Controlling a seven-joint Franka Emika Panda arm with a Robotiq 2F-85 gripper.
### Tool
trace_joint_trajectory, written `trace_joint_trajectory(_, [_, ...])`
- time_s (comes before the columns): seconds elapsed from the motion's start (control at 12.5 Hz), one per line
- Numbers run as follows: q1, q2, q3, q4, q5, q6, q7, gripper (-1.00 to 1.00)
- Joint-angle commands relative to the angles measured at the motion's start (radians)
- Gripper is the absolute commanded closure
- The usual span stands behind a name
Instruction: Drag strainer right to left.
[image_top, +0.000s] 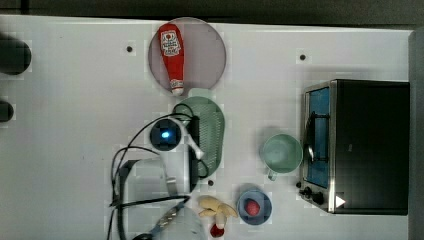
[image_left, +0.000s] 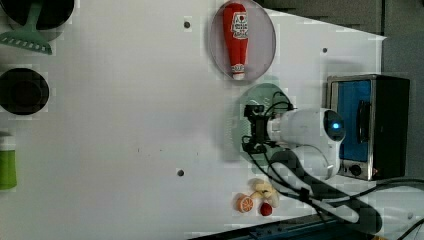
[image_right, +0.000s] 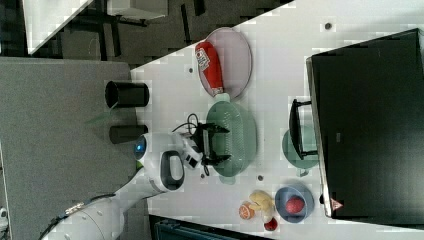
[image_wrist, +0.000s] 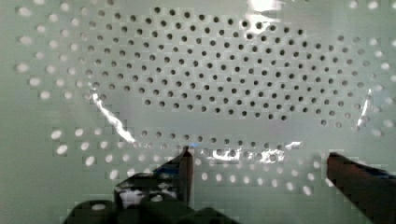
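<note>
Your gripper hangs open inside the strainer, while the plate at the top view's top holds a ketchup bottle.

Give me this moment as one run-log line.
phase: reaching | claw: open, over strainer, nothing held | strainer: between plate with ketchup bottle and cup | drag: not started

text: none legible | ketchup bottle on the plate: label printing too small to read | oven: no readable markings
</note>
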Motion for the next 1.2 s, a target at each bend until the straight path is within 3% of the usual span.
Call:
trace_joint_trajectory(0.08, [0.077, 0.016, 0.04, 0.038, -0.01, -0.033, 0.136, -1.0])
trace_joint_trajectory(0.56, [0.198, 0.09, 0.045, 0.176, 0.059, -0.076, 0.152, -1.0])
trace_joint_trajectory(1.2, [0.309, 0.167, 0.045, 0.315, 0.099, -0.122, 0.287, -1.0])
